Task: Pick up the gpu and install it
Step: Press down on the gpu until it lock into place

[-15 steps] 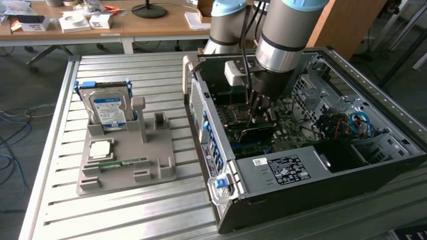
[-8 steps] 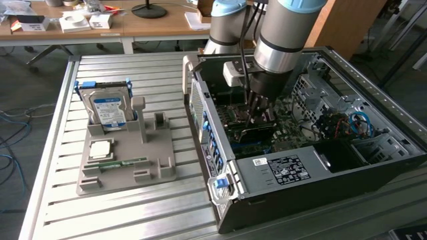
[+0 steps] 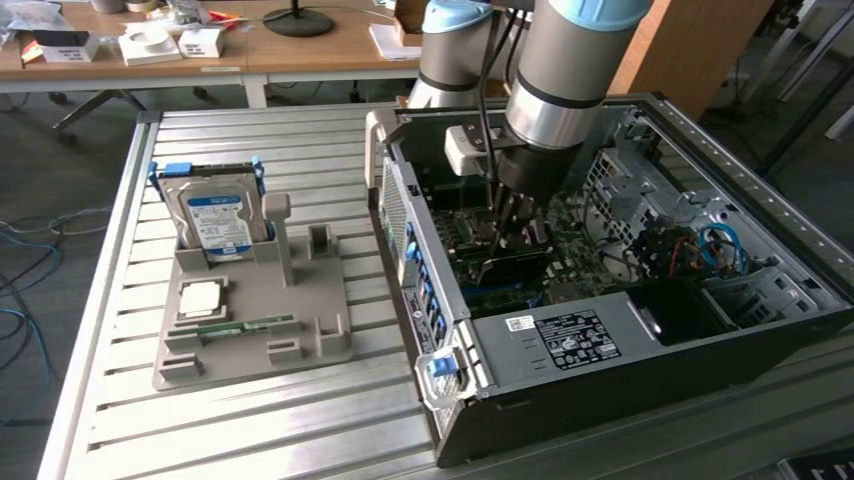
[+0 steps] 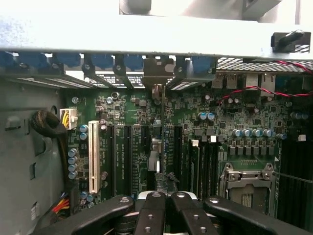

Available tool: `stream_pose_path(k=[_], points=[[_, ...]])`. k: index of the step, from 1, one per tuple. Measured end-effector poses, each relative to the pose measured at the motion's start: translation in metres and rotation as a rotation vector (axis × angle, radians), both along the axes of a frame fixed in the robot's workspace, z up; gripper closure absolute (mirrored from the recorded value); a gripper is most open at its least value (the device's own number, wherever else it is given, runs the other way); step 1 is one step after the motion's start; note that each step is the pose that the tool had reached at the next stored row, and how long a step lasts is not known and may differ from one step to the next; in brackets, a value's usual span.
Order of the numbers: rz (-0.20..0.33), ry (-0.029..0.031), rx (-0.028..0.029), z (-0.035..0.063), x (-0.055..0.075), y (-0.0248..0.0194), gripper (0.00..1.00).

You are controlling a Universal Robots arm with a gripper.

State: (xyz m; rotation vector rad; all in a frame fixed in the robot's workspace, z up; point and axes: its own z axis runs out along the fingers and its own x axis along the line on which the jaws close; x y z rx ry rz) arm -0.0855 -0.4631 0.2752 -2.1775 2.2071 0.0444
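Robotics lab; slatted metal bench [image 3: 120,300]; cluttered desks [image 3: 307,50]

- The arm [image 3: 567,90] reaches down into the open computer case [image 3: 601,300], at about three o'clock.
- A hard drive [image 3: 220,222] stands in the grey holder [image 3: 254,310], at nine o'clock on the bench [image 3: 267,420].

Exterior view: 1 camera off the arm, raised, looking down at an angle over the slatted tabletop [image 3: 267,400], taking in the grey parts holder [image 3: 254,320] at the exterior view's left and the open computer case [image 3: 587,350] at its right. Wrist view: 1 camera on the arm, close above the motherboard [image 4: 195,127], facing into the case. Shared by the 2 views: the case interior and motherboard.
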Motion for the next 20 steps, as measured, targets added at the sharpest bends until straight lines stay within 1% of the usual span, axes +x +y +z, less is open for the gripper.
stream_pose_path(k=[5, 8, 12, 15, 17, 19, 20], points=[[0.000, 0.0000, 0.0002, -0.0015, -0.0015, 0.0003, 0.89], [0.000, 0.0000, 0.0034, -0.0034, -0.0016, 0.0004, 0.89], [0.000, -0.0002, 0.0041, -0.0043, -0.0016, 0.0005, 0.89], [0.000, 0.0000, 0.0035, -0.0043, -0.0016, 0.0004, 0.89], [0.000, -0.0001, 0.0054, -0.0057, -0.0017, 0.0004, 0.89], [0.000, 0.0000, 0.0053, -0.0058, -0.0017, 0.0004, 0.89], [0.000, -0.0002, 0.0062, -0.0065, -0.0016, 0.0005, 0.89]])
